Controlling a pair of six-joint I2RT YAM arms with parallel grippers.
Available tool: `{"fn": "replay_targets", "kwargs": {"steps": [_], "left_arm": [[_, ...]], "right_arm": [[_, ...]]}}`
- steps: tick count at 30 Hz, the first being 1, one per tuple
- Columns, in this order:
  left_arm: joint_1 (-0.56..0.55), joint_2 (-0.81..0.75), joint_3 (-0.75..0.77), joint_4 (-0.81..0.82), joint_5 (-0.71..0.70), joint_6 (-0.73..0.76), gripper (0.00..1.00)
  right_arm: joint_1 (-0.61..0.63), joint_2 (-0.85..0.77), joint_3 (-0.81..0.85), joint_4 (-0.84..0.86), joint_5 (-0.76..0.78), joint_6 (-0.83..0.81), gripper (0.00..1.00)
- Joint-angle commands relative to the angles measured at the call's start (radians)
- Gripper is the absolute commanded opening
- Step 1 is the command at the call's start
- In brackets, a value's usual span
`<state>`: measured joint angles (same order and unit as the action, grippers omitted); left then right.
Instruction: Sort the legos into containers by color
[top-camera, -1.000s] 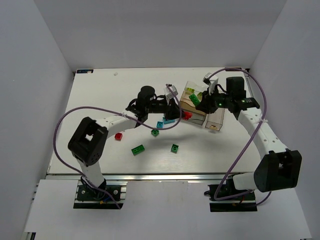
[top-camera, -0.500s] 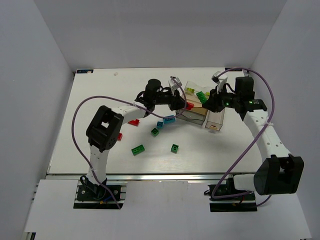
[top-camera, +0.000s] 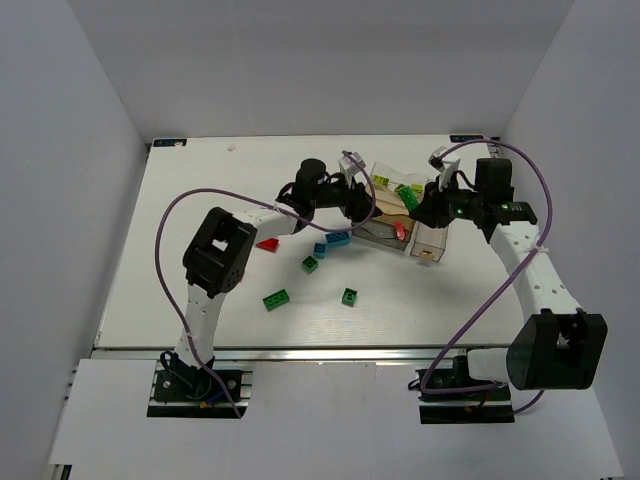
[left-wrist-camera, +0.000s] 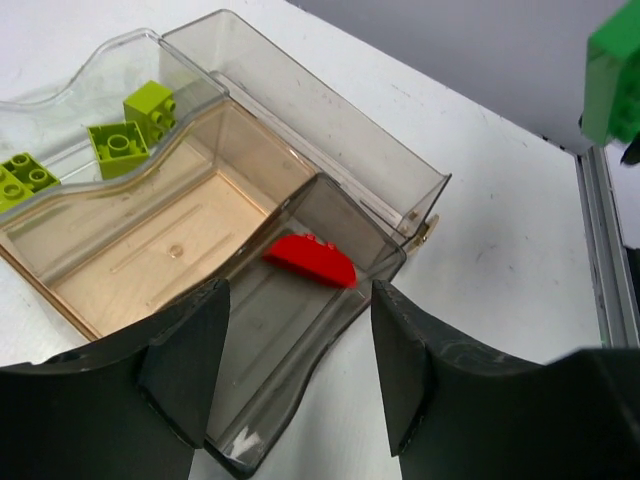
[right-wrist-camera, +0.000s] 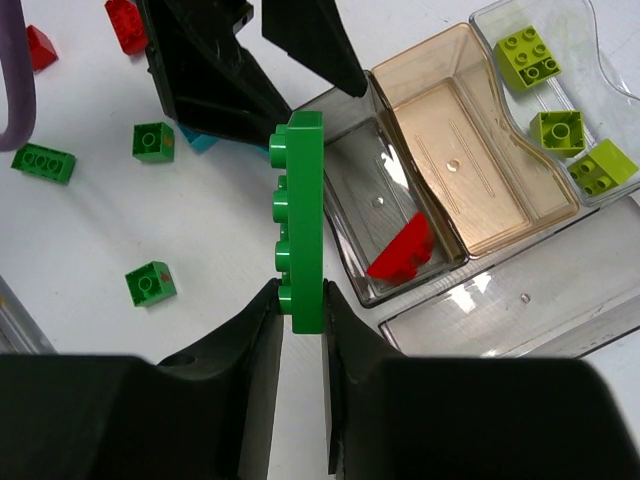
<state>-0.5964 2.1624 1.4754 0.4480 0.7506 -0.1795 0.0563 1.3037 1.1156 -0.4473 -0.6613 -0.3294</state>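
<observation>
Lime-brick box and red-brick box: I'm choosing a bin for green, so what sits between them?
An empty amber-tinted box, clearest in the right wrist view.

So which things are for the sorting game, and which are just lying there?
For the job: green brick in the right hand; red brick; lime bricks; loose bricks; clear boxes.
Just there: purple cables; metal rail.
</observation>
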Motion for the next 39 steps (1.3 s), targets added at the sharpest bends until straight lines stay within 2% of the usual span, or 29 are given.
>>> {"fn": "replay_targets", "kwargs": {"steps": [1,5,8,16,18,22,24,26,27,30,32,36,38,39], "left_arm": [[0.007,-0.013,0.052,0.049,-0.013,-0.044,0.69],[0.030,-0.071,0.027,0.081,-0.017,-0.126,0.65],[0.055,-0.185,-0.045,0.078,-0.031,-0.165,0.58],[0.135,-0.641,-0.470,-0.093,-0.141,-0.285,0.57],[0.145,-0.711,-0.526,-0.168,-0.177,-0.322,0.59],[0.155,-0.878,-0.680,-0.212,-0.213,-0.368,0.66],[0.155,-0.969,-0.702,-0.255,-0.256,-0.368,0.75],[0.155,-1.045,-0.710,-0.346,-0.353,-0.364,0.82],[0.155,-1.065,-0.705,-0.423,-0.388,-0.359,0.89],[0.155,-1.124,-0.687,-0.544,-0.493,-0.336,0.94],[0.155,-1.139,-0.670,-0.600,-0.577,-0.344,0.98],[0.155,-1.122,-0.636,-0.699,-0.625,-0.336,0.98],[0.155,-1.098,-0.610,-0.748,-0.637,-0.341,0.98],[0.155,-1.083,-0.600,-0.765,-0.642,-0.344,0.98]], "right_arm": [[-0.009,-0.009,-0.003,-0.005,-0.014,-0.045,0.00],[-0.006,0.035,0.013,-0.025,0.041,-0.126,0.00],[-0.007,0.109,0.059,-0.047,0.081,-0.196,0.00],[0.000,0.374,0.320,-0.134,0.213,-0.356,0.00],[0.000,0.437,0.364,-0.137,0.241,-0.387,0.00],[0.011,0.529,0.478,-0.169,0.270,-0.443,0.00],[0.016,0.577,0.507,-0.186,0.290,-0.471,0.00],[0.027,0.603,0.545,-0.208,0.299,-0.503,0.00],[0.031,0.627,0.558,-0.214,0.308,-0.514,0.00],[0.043,0.666,0.602,-0.257,0.307,-0.534,0.02],[0.059,0.683,0.610,-0.268,0.310,-0.542,0.05],[0.076,0.703,0.612,-0.280,0.339,-0.559,0.14],[0.085,0.720,0.622,-0.295,0.354,-0.563,0.33],[0.088,0.723,0.631,-0.301,0.356,-0.562,0.38]]}}
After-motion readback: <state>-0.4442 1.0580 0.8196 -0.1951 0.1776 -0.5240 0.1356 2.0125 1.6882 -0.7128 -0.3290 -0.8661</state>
